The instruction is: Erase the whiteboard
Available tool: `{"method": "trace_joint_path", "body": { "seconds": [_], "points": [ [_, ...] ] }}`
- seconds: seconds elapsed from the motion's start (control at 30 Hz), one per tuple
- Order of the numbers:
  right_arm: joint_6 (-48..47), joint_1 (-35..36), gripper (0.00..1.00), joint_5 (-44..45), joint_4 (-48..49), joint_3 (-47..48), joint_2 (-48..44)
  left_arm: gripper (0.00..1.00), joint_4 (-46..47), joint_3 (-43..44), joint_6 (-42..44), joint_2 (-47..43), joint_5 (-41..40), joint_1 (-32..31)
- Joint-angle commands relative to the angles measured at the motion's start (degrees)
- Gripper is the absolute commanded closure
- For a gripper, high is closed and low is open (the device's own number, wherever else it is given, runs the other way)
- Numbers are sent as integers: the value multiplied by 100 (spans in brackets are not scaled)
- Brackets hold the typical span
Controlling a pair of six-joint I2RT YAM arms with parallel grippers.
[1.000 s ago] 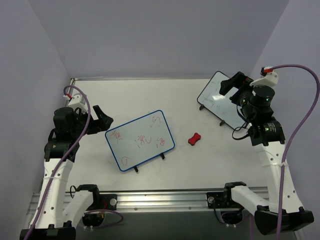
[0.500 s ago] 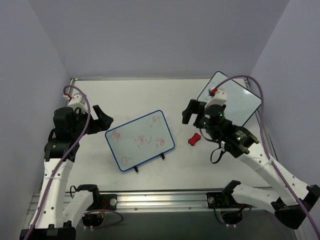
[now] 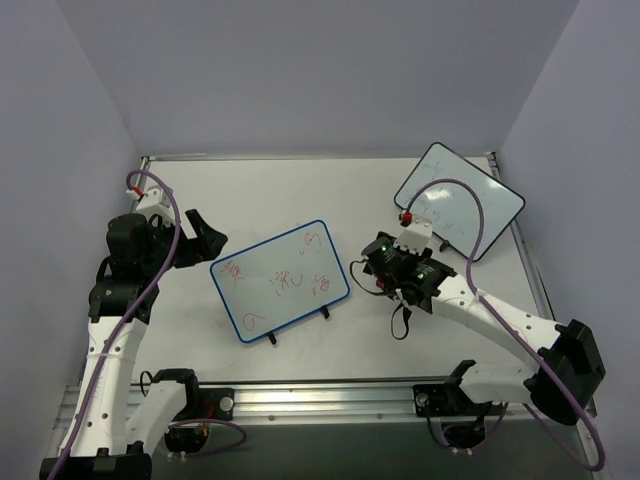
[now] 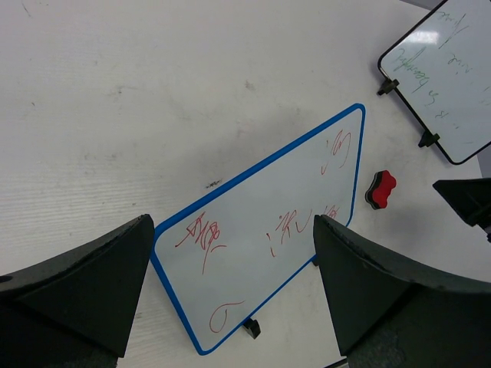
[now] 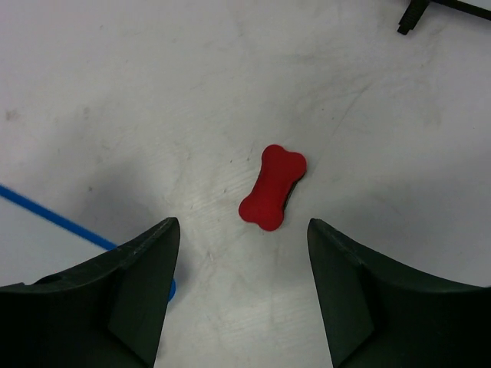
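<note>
- Two tools are seen over one white desk [image 3: 260, 190].
- The left tool [image 3: 203, 232] is held up at the left side, just beside the left corner of the whiteboard [image 3: 280, 296]. Its fingers are spread wide and nothing is held in it.
- The whiteboard, the one with the blue rim, is found in the middle of the desk, set on little black feet [image 3: 272, 338]. It is covered with red scribbles [image 3: 288, 280], so no wiping is judged to be done yet.
- The red eraser [image 5: 272, 186], shaped like a bone, is laid flat on the desk just to the right of the whiteboard and is not touching it.
- The right tool [image 5: 239, 226] is held right over the red eraser. Its fingers are spread, one on each side, and the eraser is not touched by them.
- The eraser is laid slantwise between the fingers. If it is squeezed like this, it could be caught by a corner and spun or flicked away.
- If the tool is not brought low enough, only air may be pinched.
- The whiteboard's blue edge is seen close by one finger, so the board could be bumped and slid.
- At the far right, a second board [image 3: 460, 200] with a black rim is seen. It could be wiped by mistake.
</note>
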Motion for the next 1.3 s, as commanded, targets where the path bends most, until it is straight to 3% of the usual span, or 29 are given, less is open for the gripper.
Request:
{"method": "trace_joint_path", "body": {
  "seconds": [0.0, 0.1, 0.3, 0.87, 1.27],
  "points": [
    [-5, -686, 37, -304, 586, 19, 165, 6, 324, 90, -28, -70, 90, 56],
    [-270, -1135, 40, -675, 868, -34, 429, 6, 307, 81, -19, -87, 46, 56],
    [-349, -1320, 46, -975, 1316, -236, 895, 6, 272, 81, -2, -105, -7, 56],
    [29, -1399, 52, -1292, 2196, -772, 1677, 6, 254, 73, 7, -70, -33, 64],
    [81, -1426, 54, -1230, 2197, -869, 1748, 6, 263, 73, 7, -61, -24, 64]
  ]
}}
